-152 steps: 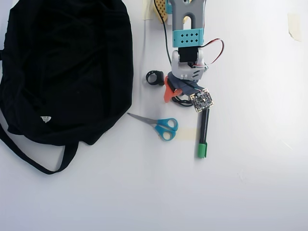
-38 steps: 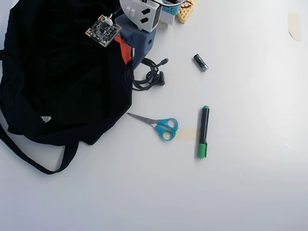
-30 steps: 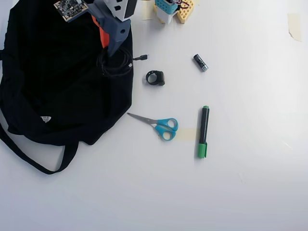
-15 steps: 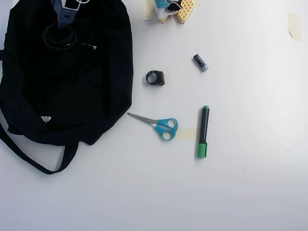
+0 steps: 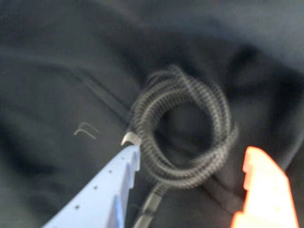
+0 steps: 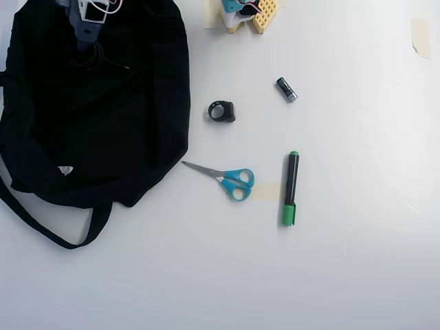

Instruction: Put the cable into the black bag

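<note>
The cable [image 5: 183,128] is a dark braided coil lying on the black bag's fabric [image 5: 57,85], with one end trailing toward the lower edge of the wrist view. My gripper [image 5: 192,152] is open, the blue finger [image 5: 111,190] on the left and the orange finger [image 5: 263,190] on the right. The blue fingertip is at the coil's left side, and the orange finger stands clear of it. In the overhead view the black bag [image 6: 130,103] lies at the top left, and my gripper [image 6: 88,31] hangs over its upper part. The cable [image 6: 93,56] is barely visible there.
On the white table, to the right of the bag, lie blue-handled scissors [image 6: 230,179], a green marker [image 6: 290,189], a small battery [image 6: 287,89] and a black ring-shaped object [image 6: 222,111]. A yellow and teal object [image 6: 249,14] sits at the top edge. The bag's strap [image 6: 48,230] loops out at the lower left.
</note>
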Controlling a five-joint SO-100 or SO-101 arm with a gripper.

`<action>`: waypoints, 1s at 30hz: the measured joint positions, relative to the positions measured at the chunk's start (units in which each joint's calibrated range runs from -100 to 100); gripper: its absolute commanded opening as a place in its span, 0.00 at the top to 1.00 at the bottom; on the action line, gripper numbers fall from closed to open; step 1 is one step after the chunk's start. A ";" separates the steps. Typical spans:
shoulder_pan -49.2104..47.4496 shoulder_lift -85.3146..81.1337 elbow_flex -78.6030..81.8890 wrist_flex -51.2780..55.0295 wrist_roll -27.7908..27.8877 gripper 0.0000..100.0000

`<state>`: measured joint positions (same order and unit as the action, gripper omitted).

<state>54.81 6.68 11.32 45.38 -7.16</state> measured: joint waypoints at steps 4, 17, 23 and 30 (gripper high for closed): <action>-5.95 -20.59 -0.16 10.65 0.00 0.72; -50.04 -40.10 0.31 32.72 -2.30 0.97; -51.51 -41.51 5.58 40.70 -2.20 0.97; -55.99 -48.90 10.22 41.65 -2.20 0.97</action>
<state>-1.18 -42.22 21.54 87.03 -9.35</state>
